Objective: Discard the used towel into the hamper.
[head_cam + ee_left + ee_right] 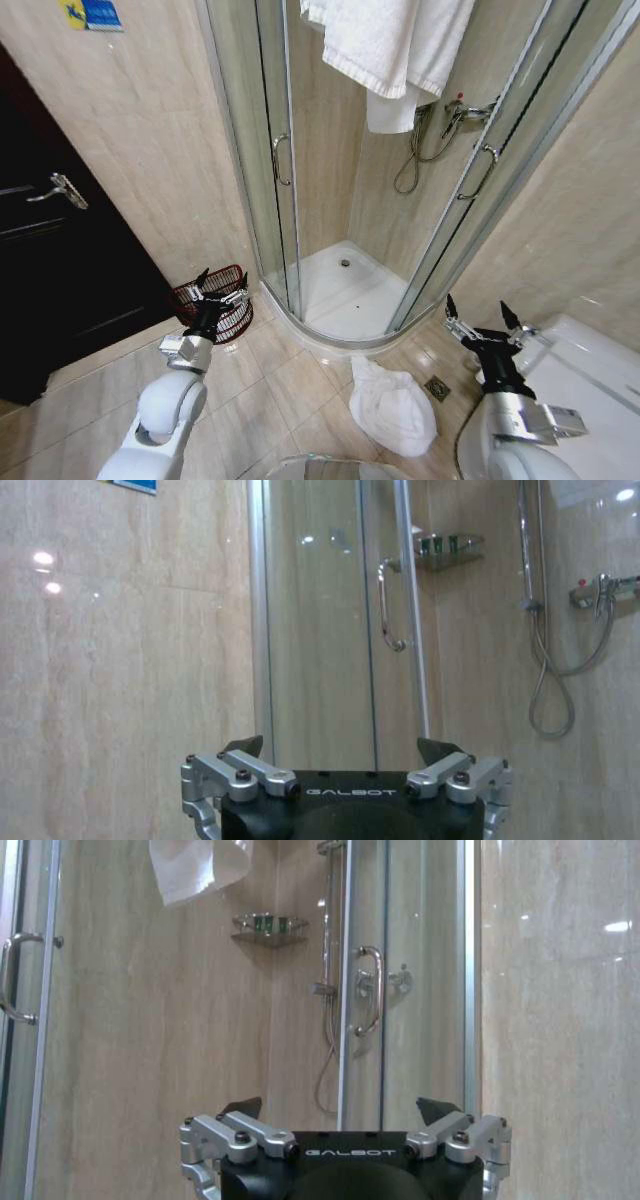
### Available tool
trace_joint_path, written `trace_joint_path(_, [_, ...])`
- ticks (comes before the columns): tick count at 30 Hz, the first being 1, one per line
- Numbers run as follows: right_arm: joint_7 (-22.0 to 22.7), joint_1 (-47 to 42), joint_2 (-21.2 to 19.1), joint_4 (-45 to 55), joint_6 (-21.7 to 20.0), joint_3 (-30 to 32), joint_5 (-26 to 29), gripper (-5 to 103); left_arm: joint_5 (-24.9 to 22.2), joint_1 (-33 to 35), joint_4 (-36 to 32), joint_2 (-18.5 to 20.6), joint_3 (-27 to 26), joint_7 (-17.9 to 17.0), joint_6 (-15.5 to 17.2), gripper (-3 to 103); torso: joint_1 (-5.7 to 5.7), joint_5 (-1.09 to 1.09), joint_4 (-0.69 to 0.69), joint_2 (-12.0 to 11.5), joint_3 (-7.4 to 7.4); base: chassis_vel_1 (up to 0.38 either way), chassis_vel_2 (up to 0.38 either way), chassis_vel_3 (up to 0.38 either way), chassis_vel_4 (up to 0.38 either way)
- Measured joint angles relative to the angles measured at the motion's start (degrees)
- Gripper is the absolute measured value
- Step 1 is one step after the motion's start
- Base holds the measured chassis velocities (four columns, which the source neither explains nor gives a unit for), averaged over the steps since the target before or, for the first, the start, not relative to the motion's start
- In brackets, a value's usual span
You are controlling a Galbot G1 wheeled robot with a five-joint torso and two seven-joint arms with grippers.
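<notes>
We see the used towel point(392, 408) crumpled on the floor tiles by the shower, well apart from the hamper point(214, 301) against the wall. Both the left gripper point(218, 284) and right gripper point(478, 316) hover spread and empty, so we judge the right 1 should drop onto the towel's bunched top and pinch a thick fold.

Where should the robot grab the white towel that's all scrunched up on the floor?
Probably at the raised bunched fold near the top of the towel, coming straight down from above. It lies in a soft crumpled heap on the floor tiles, so a raised fold gives the fingers something to pinch. The open right gripper looks nearest; the open left gripper is by the hamper.
</notes>
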Motion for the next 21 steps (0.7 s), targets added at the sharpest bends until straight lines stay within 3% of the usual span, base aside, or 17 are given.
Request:
trace_joint_path(19, [-0.06,0.17,-0.09,0.18,-0.6,-0.31,0.3,100,0.87,0.73,-0.46,0.03,0.19,-0.29,-0.23,100,2.44,0.0,0.0,5.47,3.03,0.0,0.0,0.0,0.0])
trace_joint_path(21, [-0.14,-0.17,0.34,0.26,-0.54,-0.38,0.24,100,0.8,1.09,-0.57,0.13,0.34,-0.44,-0.5,100,3.06,0.0,0.0,6.86,3.81,0.0,0.0,0.0,0.0])
